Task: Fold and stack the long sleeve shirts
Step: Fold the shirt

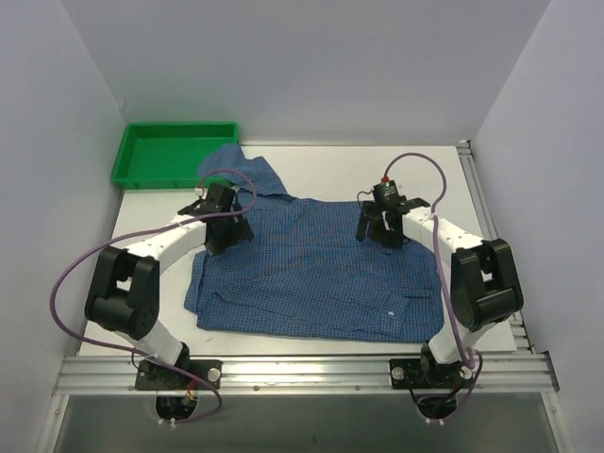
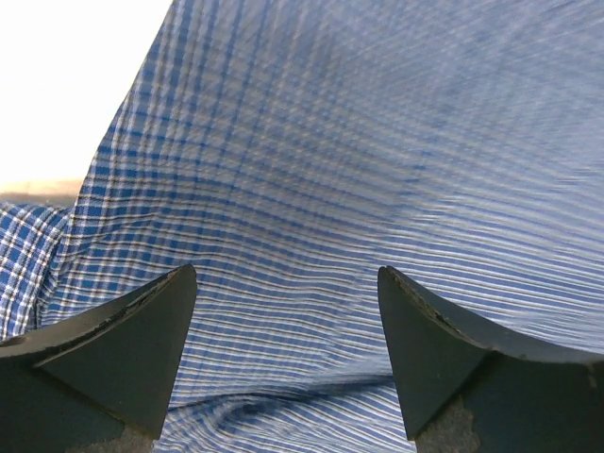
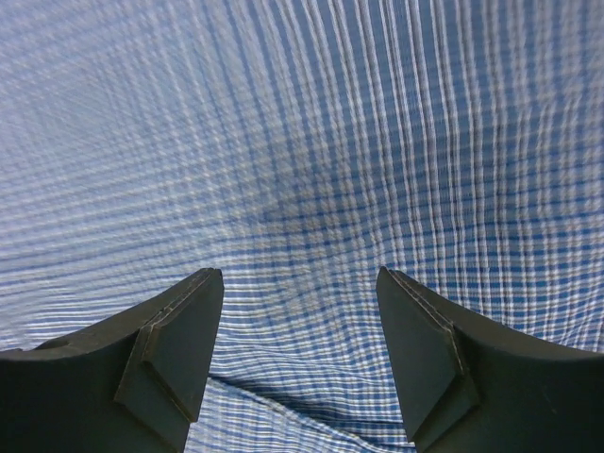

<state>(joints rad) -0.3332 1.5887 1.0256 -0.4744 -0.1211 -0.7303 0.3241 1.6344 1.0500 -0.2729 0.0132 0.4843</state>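
One blue fine-checked long sleeve shirt [image 1: 311, 274] lies spread on the white table, a sleeve or collar part reaching up toward the back left. My left gripper [image 1: 225, 231] hovers over the shirt's upper left part, jaws open, only cloth [image 2: 311, 170] showing between the dark fingers [image 2: 142, 340]. Over the shirt's upper right part my right gripper [image 1: 377, 229] also stands open, with checked cloth [image 3: 302, 170] and a small crease between its fingers [image 3: 179, 349]. Neither gripper holds the cloth.
A green plastic tray [image 1: 142, 156] stands at the back left corner, next to the shirt's raised part. White walls enclose the table [image 1: 330, 165]; a metal rail [image 1: 302, 370] runs along the near edge and another down the right side.
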